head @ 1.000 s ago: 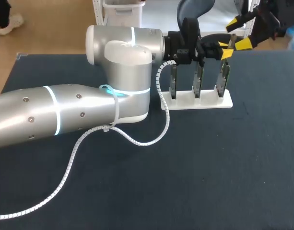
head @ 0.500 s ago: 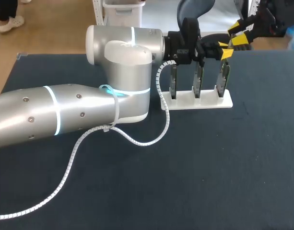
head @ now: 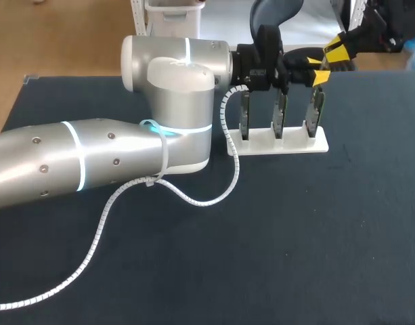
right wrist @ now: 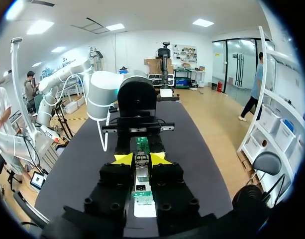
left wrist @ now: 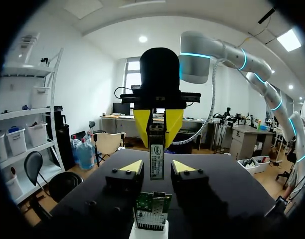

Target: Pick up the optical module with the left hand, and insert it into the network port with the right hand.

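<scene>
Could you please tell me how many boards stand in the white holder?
3 boards: one at the left end, one in the middle, one at the right end of the white holder.

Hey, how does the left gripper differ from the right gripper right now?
The left gripper has open fingers touching nothing; the right gripper has fingers shut on the silver metal optical module. The left gripper comes in from the table's left side, the right gripper from the far right corner. Both are black with yellow tips and face each other above the white rack of green boards.
</scene>
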Available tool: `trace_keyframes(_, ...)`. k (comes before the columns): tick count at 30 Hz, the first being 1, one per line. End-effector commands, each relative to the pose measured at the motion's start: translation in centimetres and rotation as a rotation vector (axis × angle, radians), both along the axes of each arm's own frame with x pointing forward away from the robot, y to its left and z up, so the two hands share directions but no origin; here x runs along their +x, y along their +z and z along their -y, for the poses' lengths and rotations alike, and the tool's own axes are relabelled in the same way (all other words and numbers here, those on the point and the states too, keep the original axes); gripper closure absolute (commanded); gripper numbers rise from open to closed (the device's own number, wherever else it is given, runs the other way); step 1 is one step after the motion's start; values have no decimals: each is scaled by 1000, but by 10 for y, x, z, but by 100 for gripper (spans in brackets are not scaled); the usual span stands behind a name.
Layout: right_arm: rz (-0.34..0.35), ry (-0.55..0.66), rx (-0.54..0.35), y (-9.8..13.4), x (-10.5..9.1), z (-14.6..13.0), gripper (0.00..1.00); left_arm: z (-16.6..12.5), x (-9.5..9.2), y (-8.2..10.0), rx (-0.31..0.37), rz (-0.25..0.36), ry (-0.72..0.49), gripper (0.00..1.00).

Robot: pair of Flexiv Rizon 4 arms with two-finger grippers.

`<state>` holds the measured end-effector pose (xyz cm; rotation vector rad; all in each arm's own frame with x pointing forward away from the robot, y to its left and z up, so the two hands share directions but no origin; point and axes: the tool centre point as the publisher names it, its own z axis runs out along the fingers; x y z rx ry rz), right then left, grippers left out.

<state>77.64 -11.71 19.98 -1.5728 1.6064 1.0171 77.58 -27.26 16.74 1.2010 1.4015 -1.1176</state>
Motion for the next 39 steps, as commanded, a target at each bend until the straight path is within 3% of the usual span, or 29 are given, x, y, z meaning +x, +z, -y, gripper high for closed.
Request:
trace_keyframes(1, 2, -2, 1, -1, -2, 0, 100, 0, -1, 0, 0, 1, 2, 0)
trace_keyframes(11, 3, -11, 3, -2, -3, 0, 100, -5, -6, 2, 14, -41, -62, 0)
trace_keyframes(14, 4, -13, 5, -3, -3, 0, 100, -10, -9, 1, 62, -54, -75, 0)
trace_keyframes(27, 9, -19, 9, -4, -2, -1, 100, -22, -18, -13, 290, -5, -76, 0)
trace_keyframes(32, 10, -20, 11, -3, -2, -2, 100, -23, -15, -19, 352, -24, -54, 0)
trace_keyframes(39, 11, -21, 9, -3, -2, -2, 100, -22, -15, -22, 387, -16, -51, 0)
